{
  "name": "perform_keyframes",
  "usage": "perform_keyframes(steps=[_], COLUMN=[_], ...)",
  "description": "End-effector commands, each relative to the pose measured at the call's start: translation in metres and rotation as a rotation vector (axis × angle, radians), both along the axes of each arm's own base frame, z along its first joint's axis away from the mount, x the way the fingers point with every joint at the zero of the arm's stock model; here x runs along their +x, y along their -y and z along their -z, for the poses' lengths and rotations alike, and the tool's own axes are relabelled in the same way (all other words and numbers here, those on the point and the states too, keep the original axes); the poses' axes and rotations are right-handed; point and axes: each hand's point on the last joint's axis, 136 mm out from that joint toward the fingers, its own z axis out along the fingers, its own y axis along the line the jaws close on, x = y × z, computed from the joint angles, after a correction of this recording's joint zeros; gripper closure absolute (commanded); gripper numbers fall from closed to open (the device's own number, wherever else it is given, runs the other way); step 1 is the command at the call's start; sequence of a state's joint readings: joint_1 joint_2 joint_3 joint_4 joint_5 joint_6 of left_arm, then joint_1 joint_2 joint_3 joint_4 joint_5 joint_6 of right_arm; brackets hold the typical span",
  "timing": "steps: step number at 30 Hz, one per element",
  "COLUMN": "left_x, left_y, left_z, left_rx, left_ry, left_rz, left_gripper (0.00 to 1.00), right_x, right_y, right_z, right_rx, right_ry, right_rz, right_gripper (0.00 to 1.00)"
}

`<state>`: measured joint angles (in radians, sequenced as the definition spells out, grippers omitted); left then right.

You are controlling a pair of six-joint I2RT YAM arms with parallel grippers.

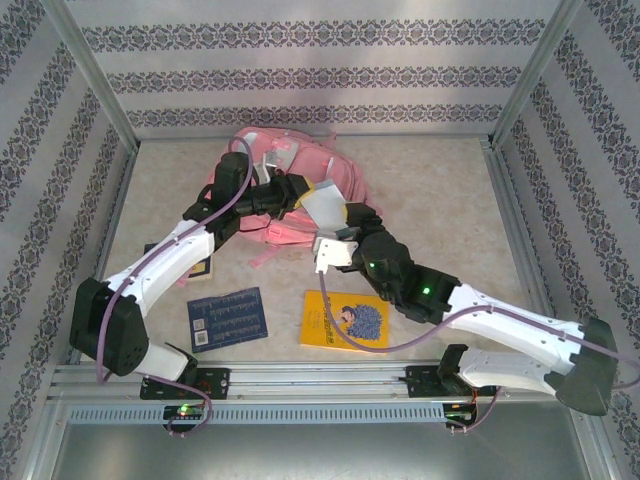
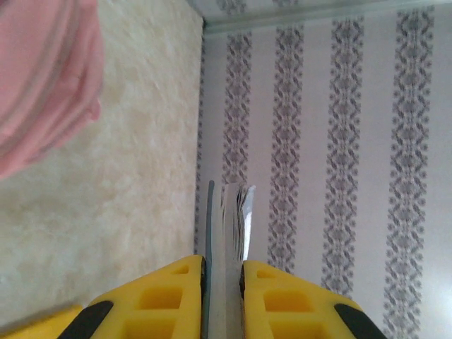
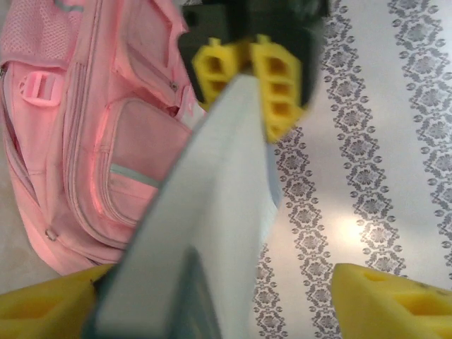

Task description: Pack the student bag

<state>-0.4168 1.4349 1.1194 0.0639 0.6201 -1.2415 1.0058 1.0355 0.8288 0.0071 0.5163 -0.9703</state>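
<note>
The pink student bag point(image 1: 312, 160) lies at the back middle of the table, also pink in the left wrist view point(image 2: 42, 70) and with its front pockets facing the right wrist camera point(image 3: 106, 134). My left gripper point(image 1: 303, 196) is shut on one end of a thin grey-white book point(image 1: 326, 206), held just over the bag's right side. The book's edge point(image 2: 227, 226) stands between the left gripper's point(image 2: 223, 282) yellow fingers point(image 2: 169, 296). My right gripper point(image 1: 347, 222) is open around the book's point(image 3: 212, 212) other end; one finger point(image 3: 49, 300) touches it, the other point(image 3: 388, 300) stands well apart.
A blue book point(image 1: 228, 318) and a yellow book with a cartoon cover point(image 1: 346, 320) lie flat near the front of the table. A dark item point(image 1: 204, 268) peeks out under the left arm. Patterned walls and metal posts enclose the table on three sides.
</note>
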Motion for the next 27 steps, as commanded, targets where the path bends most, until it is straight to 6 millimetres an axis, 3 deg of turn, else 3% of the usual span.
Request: perform_keyframes(steps=[1, 6, 9, 15, 23, 27], left_x=[0.017, 0.025, 0.029, 0.038, 0.042, 0.043], left_y=[-0.025, -0.038, -0.045, -0.056, -0.063, -0.062], left_z=[-0.039, -0.045, -0.047, -0.054, -0.063, -0.062], left_rx=[-0.070, -0.069, -0.065, -0.090, -0.164, -0.204], left_ry=[0.156, 0.216, 0.242, 0.295, 0.349, 0.361], left_rz=[-0.154, -0.233, -0.269, -0.345, -0.397, -0.403], left_gripper=[1.00, 1.00, 1.00, 1.00, 0.99, 0.99], right_x=[-0.014, -0.026, -0.020, 0.006, 0.061, 0.074], right_y=[0.008, 0.006, 0.004, 0.015, 0.066, 0.071], right_z=[-0.023, -0.020, -0.023, -0.029, -0.043, -0.052], right_rx=[0.253, 0.472, 0.621, 0.926, 1.513, 1.652], right_ry=[-0.089, -0.343, -0.493, -0.735, -1.084, -1.130], right_rz=[-0.015, -0.079, -0.051, 0.111, 0.306, 0.333], right_gripper=[0.18, 0.19, 0.22, 0.27, 0.37, 0.32])
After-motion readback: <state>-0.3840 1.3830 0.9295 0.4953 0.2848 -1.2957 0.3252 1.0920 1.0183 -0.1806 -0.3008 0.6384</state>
